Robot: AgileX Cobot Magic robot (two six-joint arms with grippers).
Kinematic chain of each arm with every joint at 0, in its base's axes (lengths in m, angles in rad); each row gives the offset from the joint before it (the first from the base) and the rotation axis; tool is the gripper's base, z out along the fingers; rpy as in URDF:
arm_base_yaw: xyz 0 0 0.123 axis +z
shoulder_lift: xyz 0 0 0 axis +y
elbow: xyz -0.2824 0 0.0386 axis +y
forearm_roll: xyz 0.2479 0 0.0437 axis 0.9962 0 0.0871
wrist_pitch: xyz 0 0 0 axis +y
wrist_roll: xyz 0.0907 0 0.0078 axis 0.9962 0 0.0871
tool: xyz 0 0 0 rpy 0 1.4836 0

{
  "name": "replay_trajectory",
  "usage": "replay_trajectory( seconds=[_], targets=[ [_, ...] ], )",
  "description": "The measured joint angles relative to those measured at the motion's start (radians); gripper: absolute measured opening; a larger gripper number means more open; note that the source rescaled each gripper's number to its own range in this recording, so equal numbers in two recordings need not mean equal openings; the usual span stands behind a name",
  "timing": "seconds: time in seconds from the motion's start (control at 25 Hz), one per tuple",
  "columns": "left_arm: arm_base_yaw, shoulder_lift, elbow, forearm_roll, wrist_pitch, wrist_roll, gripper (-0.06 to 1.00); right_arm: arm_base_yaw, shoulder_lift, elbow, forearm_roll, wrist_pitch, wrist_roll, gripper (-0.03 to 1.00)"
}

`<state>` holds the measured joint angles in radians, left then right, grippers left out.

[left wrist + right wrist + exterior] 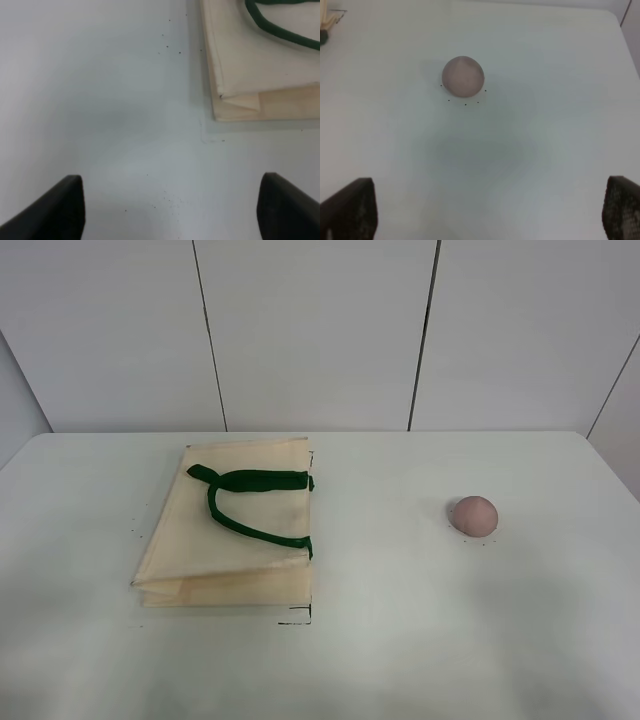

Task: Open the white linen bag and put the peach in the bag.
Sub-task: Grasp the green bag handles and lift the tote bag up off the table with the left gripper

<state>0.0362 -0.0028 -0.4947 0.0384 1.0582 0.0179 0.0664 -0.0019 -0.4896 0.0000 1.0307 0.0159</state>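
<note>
The white linen bag [230, 540] lies flat and folded on the left half of the table, its dark green handles [250, 502] draped on top. The peach [473, 515] sits alone on the right half. Neither gripper shows in the exterior view. In the left wrist view my left gripper [170, 212] is open and empty over bare table, short of the bag's corner [250, 75]. In the right wrist view my right gripper [487, 210] is open and empty, with the peach [463, 76] ahead of it and apart from it.
The white table [400, 640] has small black marks near the bag's corners and around the peach. A white panelled wall [320, 330] stands behind the table's far edge. A bit of the bag's edge [326, 20] shows in the right wrist view.
</note>
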Motion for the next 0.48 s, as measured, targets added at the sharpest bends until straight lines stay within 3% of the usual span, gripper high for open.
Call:
replay_trajectory(
  seconds=[0.32,0.48],
  targets=[
    [0.000,0.002,-0.007,0.006,-0.003,0.000,1.00,0.000,0.000,0.000,0.000,0.000,0.000,1.00],
    [0.000,0.117,-0.077,0.008,0.010,0.000,1.00,0.000,0.000,0.000,0.000,0.000,0.001,1.00]
  ],
)
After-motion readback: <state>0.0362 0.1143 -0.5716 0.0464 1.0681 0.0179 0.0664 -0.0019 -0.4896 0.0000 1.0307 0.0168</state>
